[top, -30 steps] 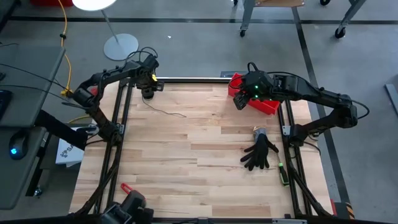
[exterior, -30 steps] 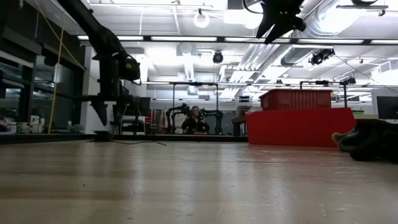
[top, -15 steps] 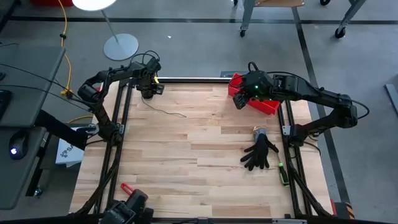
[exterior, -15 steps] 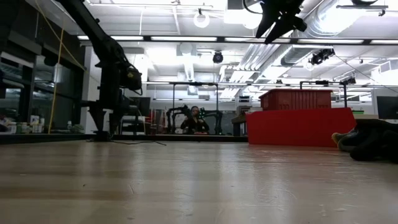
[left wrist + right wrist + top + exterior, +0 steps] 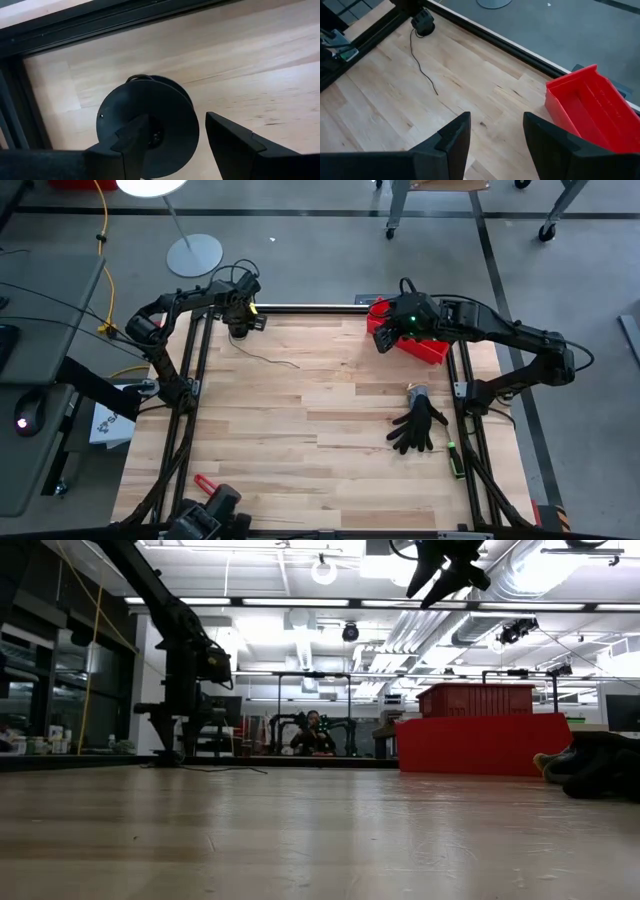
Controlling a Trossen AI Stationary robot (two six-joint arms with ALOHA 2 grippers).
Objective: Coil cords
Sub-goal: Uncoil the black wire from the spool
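A small round black spool point(image 5: 150, 112) lies flat on the wooden table at its far left corner. Its thin dark cord point(image 5: 268, 360) trails loosely over the wood toward the table's middle and also shows in the right wrist view point(image 5: 422, 70). My left gripper point(image 5: 238, 330) is open and points down low over the spool. In the left wrist view point(image 5: 175, 120) one finger stands over the spool's hub and the other beside its rim. My right gripper point(image 5: 384, 345) is open and empty, held high beside the red bin. My left gripper comes at the spool from above, pointing down. One finger point(image 5: 135, 140) covers the spool's hub point(image 5: 156, 135). I cannot tell whether it touches the spool.
A red bin point(image 5: 420, 345) sits at the far right corner. A black glove point(image 5: 418, 427) and a small grey object point(image 5: 416, 393) lie at the right. A green-tipped tool point(image 5: 453, 455) lies by the right rail and a red tool point(image 5: 203, 482) near the front left. Dark frame rails border the table.
My left gripper has come down toward the spool at the far left corner and now stands close above the table.
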